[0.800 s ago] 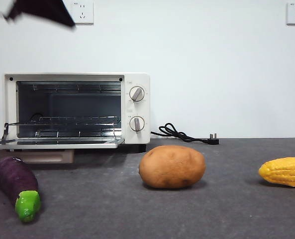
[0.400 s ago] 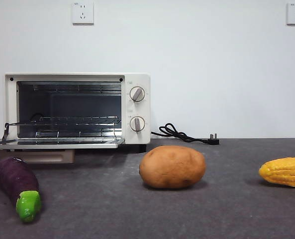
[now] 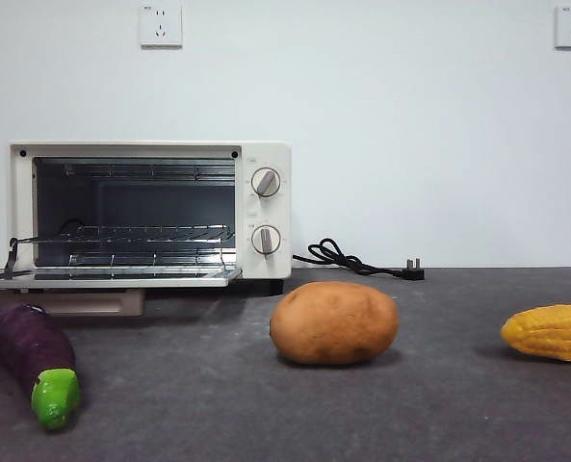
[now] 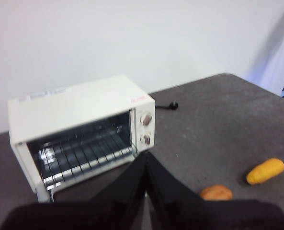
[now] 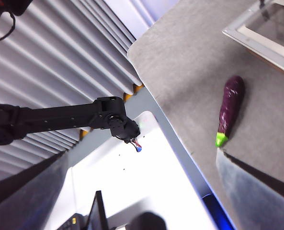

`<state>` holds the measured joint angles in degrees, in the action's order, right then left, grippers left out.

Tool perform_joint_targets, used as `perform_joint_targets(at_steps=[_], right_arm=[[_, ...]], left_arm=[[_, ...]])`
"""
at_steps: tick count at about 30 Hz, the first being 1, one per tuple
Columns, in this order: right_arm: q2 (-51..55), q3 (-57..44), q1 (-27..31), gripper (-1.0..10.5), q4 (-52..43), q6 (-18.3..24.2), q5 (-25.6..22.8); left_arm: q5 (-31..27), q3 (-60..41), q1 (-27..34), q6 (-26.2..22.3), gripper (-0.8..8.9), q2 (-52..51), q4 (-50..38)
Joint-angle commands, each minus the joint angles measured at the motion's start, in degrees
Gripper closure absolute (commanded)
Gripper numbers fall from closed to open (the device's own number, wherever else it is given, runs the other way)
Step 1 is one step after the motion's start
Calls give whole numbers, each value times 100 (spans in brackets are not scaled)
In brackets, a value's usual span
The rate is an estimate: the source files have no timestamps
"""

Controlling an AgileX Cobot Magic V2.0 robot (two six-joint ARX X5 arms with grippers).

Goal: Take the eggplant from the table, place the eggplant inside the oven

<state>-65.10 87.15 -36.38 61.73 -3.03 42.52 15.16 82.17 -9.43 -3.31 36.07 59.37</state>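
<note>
While neither arm shows in the front view, the eggplant [image 3: 32, 362] lies on the worktop [image 3: 295, 414] just in front of the oven's [image 3: 150, 210] lowered door, long axis running from the oven toward the camera, green cap nearest. The oven stands open; only its wire rack shows inside. The left tool [image 4: 145, 168], jaws pressed together, hangs high facing the oven. The right tool [image 5: 142, 191], jaws wide apart, looks down on the eggplant from well above, so it seems the likelier one to reach it.
</note>
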Motion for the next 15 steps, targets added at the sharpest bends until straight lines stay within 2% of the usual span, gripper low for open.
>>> perform_joint_targets(at_steps=[1,3,10,15], right_arm=[[-225,4,-402,350,-352,-68,-328],[-444,4,-739,350,-632,-197,-708],[-1377,2,-1716,350,-1172,-258,-2111],[-2203,4,-2103,350,-1471,-297,-2712]], left_arm=[[20,-22,13,133,819,-37,160],[24,-22,13,133,819,-33,339],[24,-22,13,133,819,-35,444],[24,-22,13,133,819,-35,442]])
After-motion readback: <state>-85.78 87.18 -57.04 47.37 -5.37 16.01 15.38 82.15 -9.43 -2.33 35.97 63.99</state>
